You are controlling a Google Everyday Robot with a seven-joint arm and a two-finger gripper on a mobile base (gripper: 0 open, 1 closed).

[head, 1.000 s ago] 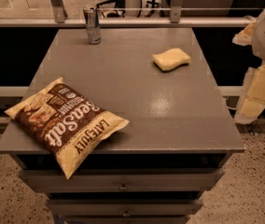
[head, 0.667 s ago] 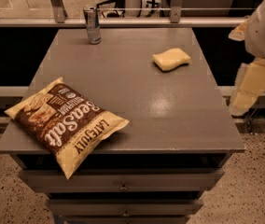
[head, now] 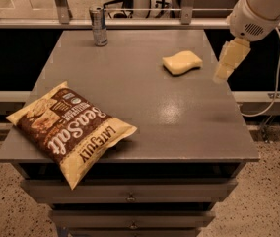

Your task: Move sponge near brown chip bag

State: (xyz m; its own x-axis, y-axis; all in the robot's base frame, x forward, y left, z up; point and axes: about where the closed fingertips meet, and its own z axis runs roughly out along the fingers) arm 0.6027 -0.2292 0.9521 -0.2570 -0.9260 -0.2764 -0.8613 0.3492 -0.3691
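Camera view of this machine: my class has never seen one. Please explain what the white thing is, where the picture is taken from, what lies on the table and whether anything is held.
The white thing at the upper right is a robot arm. Its pale yellow end is the pincer, the part that grasps. It hangs over the table's right edge, just right of the small pale yellow wavy-edged sponge, apart from it, and carries nothing.

There is only one picture, looking down on the table from its front.

Three things are on the grey table with drawers: the sponge at the back right, a large crinkly brown and cream chip bag printed "Sea Salt" at the front left, overhanging the edge, and a slim metal can standing at the back.
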